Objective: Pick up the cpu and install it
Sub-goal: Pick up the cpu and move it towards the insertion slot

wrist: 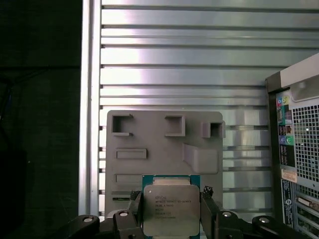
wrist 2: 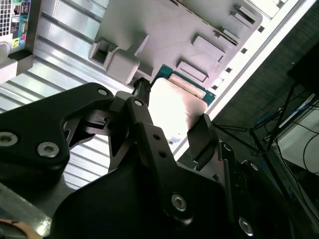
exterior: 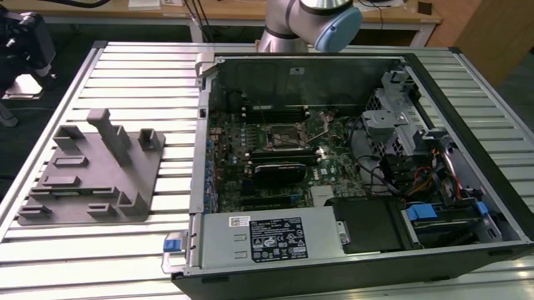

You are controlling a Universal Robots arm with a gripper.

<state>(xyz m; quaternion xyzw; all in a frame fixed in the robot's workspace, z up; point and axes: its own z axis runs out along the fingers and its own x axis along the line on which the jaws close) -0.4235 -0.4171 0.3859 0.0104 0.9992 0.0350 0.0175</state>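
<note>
Gleaming green-edged cpu [wrist: 171,211] in gripper [wrist: 171,198]

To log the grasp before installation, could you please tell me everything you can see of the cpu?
The cpu is a flat square chip with a silver metal top bearing faint print, on a thin green board showing as a rim. In both wrist views it sits clamped between the jaws of the gripper, one on each of two opposite sides, metal face towards the first wrist camera. It is held above the grey fixture tray on the slatted metal table, apart from both.
</note>
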